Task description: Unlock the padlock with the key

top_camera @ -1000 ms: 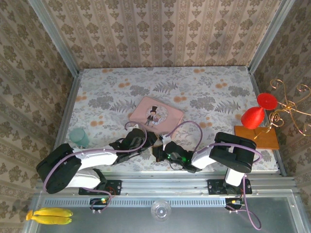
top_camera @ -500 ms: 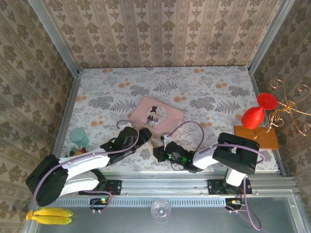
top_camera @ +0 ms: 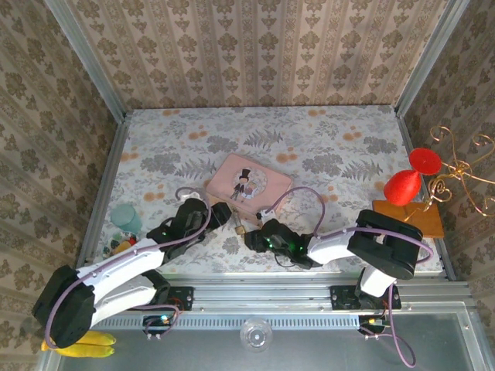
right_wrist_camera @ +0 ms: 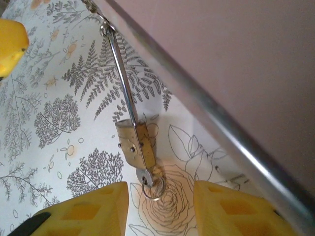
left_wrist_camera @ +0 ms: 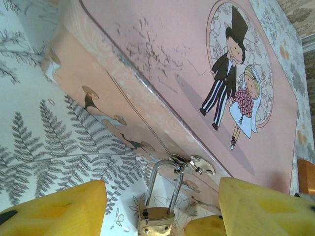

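The padlock (left_wrist_camera: 158,216) is found beyond the jaws of the left gripper (top_camera: 224,215), with its shackle hooked through the hasp (left_wrist_camera: 189,164) on the side wall of the tin (left_wrist_camera: 197,73), which is set just ahead of those jaws. Just ahead of the gap between the jaws of the right gripper (right_wrist_camera: 157,209), the key (right_wrist_camera: 146,176) is lodged in the near end of the padlock, which is laid on the table (right_wrist_camera: 49,113), with the tin beyond and to the right.

Both arms lie low, reaching inward toward each other. The left gripper (left_wrist_camera: 160,199) gapes wide; the right gripper (right_wrist_camera: 160,191) is parted too, just beside it.
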Tool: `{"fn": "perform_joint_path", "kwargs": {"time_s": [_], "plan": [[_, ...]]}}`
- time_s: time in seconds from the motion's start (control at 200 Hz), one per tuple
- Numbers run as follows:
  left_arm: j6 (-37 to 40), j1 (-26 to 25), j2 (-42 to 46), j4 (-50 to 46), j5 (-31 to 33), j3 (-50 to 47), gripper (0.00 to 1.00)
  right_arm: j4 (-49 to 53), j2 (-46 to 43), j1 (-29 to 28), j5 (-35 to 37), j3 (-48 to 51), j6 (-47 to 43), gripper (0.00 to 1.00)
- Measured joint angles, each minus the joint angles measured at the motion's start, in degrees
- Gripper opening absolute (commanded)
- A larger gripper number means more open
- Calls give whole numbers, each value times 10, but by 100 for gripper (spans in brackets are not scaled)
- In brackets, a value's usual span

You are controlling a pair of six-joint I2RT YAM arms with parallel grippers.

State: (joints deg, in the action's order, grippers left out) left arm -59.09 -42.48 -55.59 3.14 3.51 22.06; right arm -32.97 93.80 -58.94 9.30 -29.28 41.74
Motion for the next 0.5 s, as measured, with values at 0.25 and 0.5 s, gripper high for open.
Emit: {"fn": "perform_joint_path", "kwargs": {"time_s": [0.25, 0.5], "plan": [[93, 43, 32, -30, -33, 20, 67, 39, -30, 98, -48, -12, -33, 56], [182, 92, 13, -80, -65, 56, 68, 72, -66, 221, -117, -30, -63, 56]]}}
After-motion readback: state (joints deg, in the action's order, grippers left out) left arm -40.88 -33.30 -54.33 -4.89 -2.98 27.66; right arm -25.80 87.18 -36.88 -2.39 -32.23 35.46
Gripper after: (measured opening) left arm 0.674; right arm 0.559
